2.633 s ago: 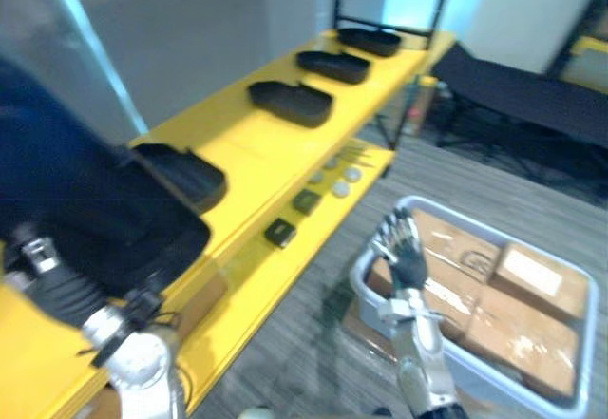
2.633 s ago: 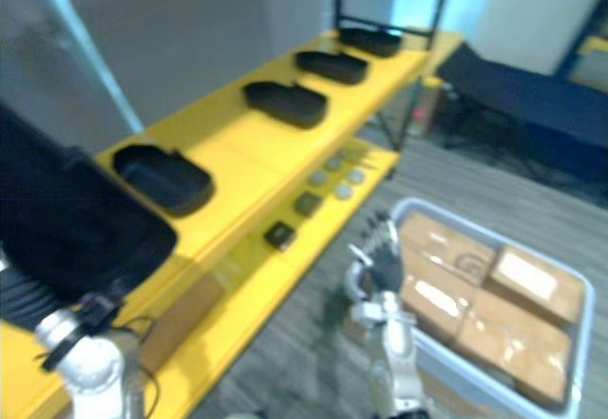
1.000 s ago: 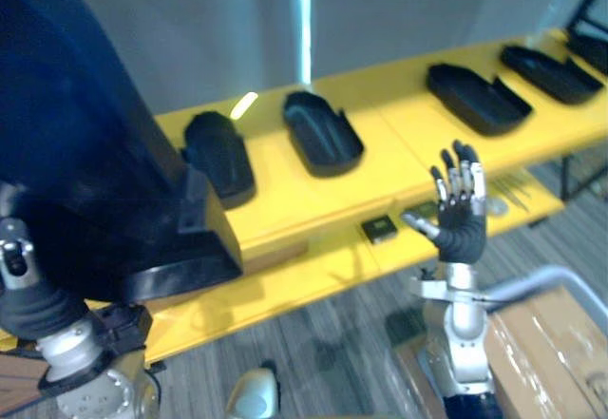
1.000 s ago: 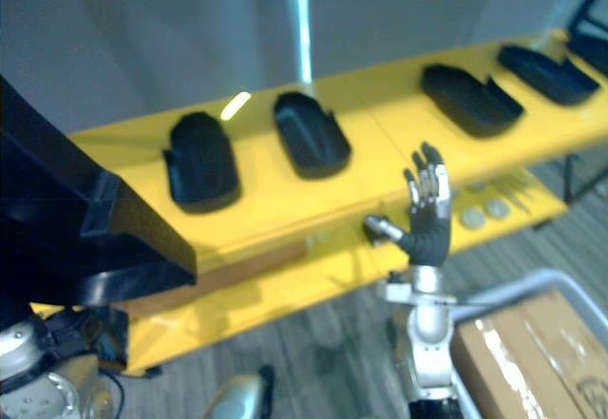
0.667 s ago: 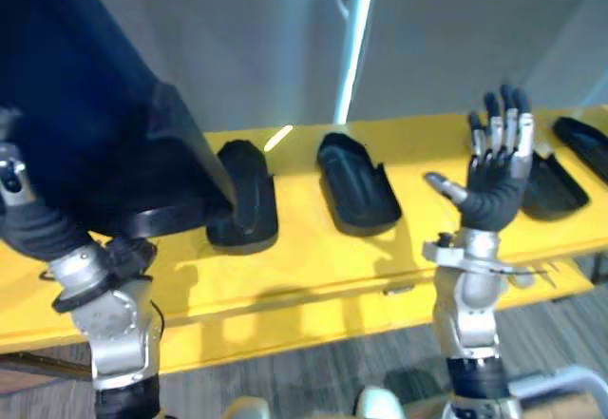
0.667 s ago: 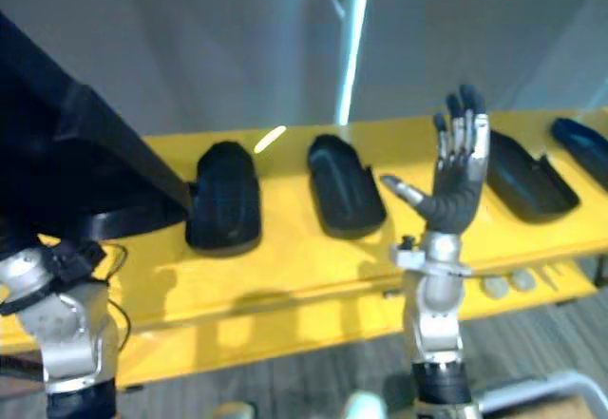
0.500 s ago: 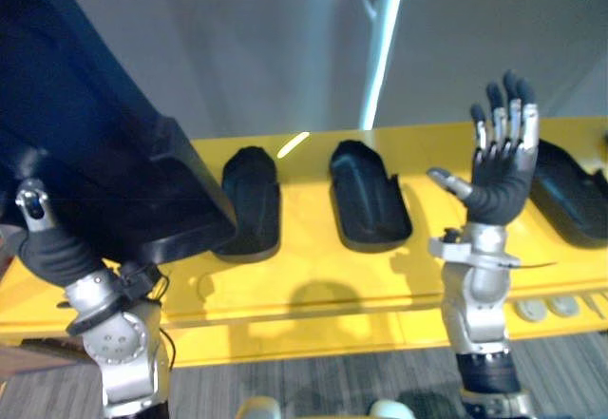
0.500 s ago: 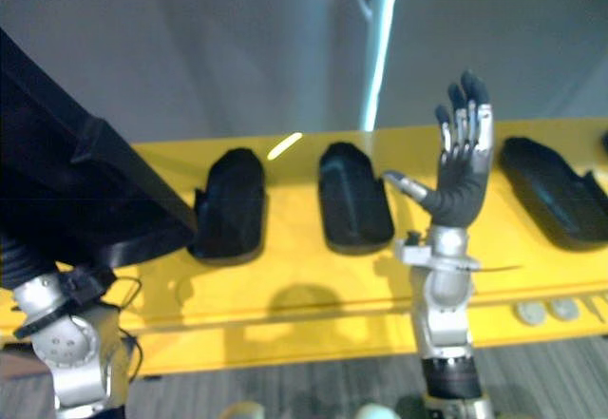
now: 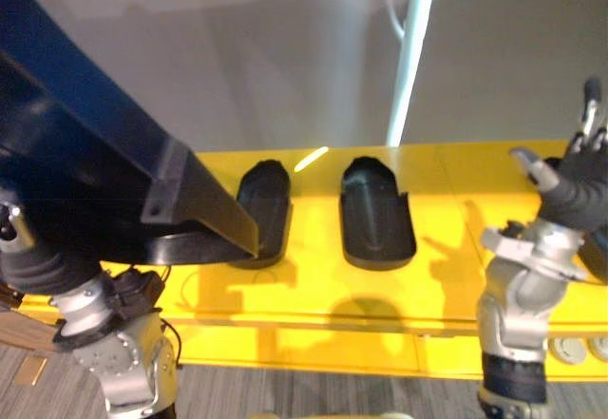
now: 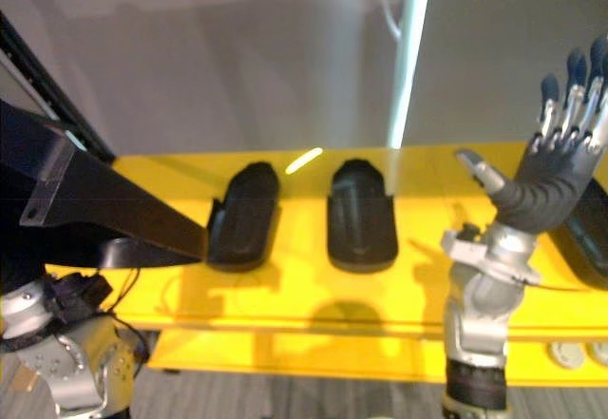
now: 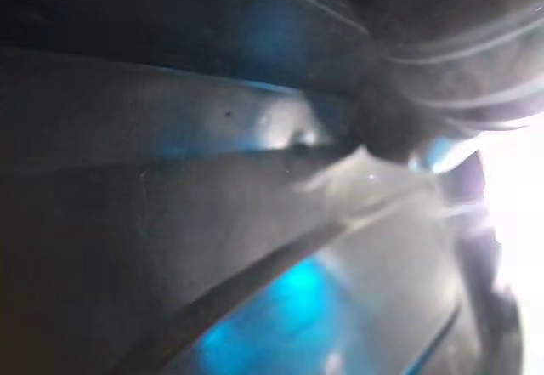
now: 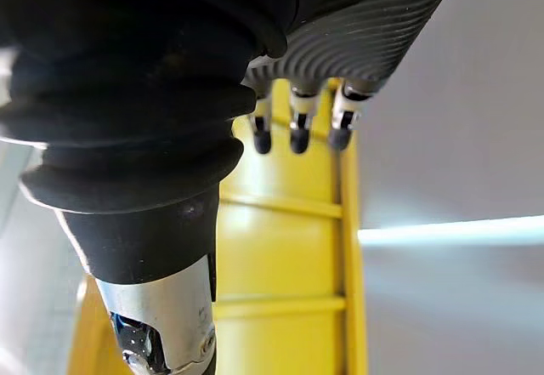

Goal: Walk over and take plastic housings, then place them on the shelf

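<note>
While the fingers (image 10: 568, 105) of the right hand (image 10: 549, 189) are held straight and empty, those of the left hand (image 9: 36, 265) are hidden under the carried black housing (image 9: 90, 177). The yellow shelf (image 9: 313, 294) has been brought square ahead, so placement is judged imminent.

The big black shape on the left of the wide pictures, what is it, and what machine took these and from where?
This is a humanoid robot. The two wide pictures come from cameras in its head, looking down; the two close ones come from cameras on its wrists. The black shape is a plastic housing, carried close to the head by the left hand. The right hand is raised, open and empty. On the yellow shelf lie the left shelf housing and the right shelf housing, side by side, apart.
</note>
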